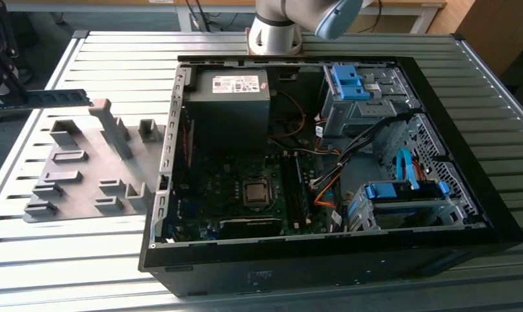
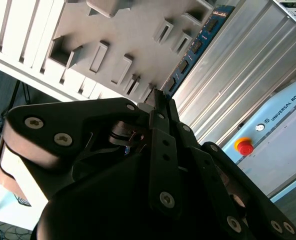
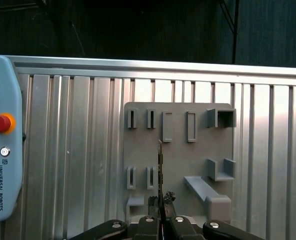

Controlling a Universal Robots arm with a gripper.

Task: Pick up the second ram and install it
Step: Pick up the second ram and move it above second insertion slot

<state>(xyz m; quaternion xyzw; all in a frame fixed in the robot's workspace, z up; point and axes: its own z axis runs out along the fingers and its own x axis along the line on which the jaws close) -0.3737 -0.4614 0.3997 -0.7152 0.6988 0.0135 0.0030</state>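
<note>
Ribbed metal table (image 1: 114, 52), thin flat ram (image 1: 60, 98) seemingly in jaws

The silver and pale-blue jointed arm (image 1: 275, 31) rises from its round base. Its black metal gripper (image 3: 161, 199) has narrow fingers (image 2: 164, 111) pinched together on the thin blue-green second ram (image 1: 58, 98), which projects on both sides of the fingertips.

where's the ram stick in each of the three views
exterior view: second ram, at the exterior view's left edge, by the grey holder plate
first wrist view: edge-on in the gripper, over the plate
second wrist view: blue board past the gripper, along the plate's edge
shared landmark: the grey holder plate
</note>
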